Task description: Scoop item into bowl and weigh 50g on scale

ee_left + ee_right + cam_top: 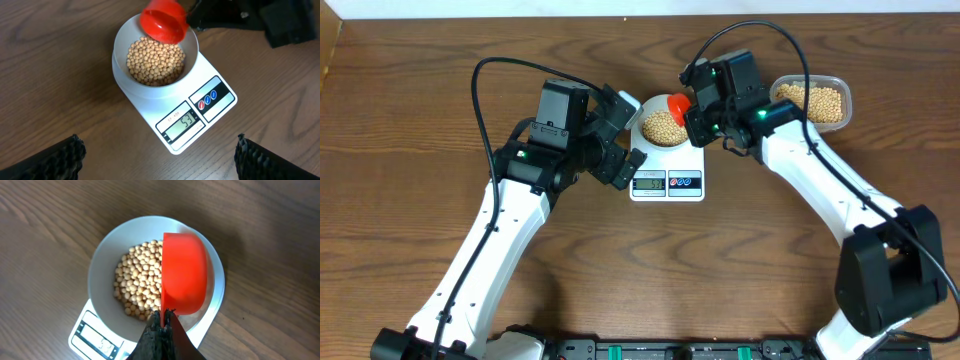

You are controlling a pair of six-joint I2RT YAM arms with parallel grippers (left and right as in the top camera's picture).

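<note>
At table ctr sits the scale (667,192), flat and white, w/ its display (181,122) and three round buttons (207,100) along the near edge. As far as the left wrist view lets one read it, the display shows 53.

On the far part of the scale stands the bowl (121,47), pale, round, upright, approx as wide as the scale itself. The beans (155,62) lie inside it, tan-yellow, a low heap over the bowl's floor, well below the rim.

The right gripper (163,325) reaches in from the far right. Its jaws are pressed tight together on the thin handle of a red scoop (184,275). The scoop hangs over the right part of the bowl, tipped over: its smooth outer side faces the right wrist cam, and its mouth turns down toward the beans. Whether it touches the rim, can't tell.

The left gripper (632,135) sits just left of the bowl and scale, jaws spread wide, holding nothing. Its dark fingers (60,160) show at both lower corners of the left wrist view, w/ the scale's near corner between them. In the overhead view the nearer finger is close to the scale's left edge; it is not touching it.

Far right of the scale, beside the right arm, a clear tub (844,103) holds more beans. All of it rests on a brown wood table (420,120).
</note>
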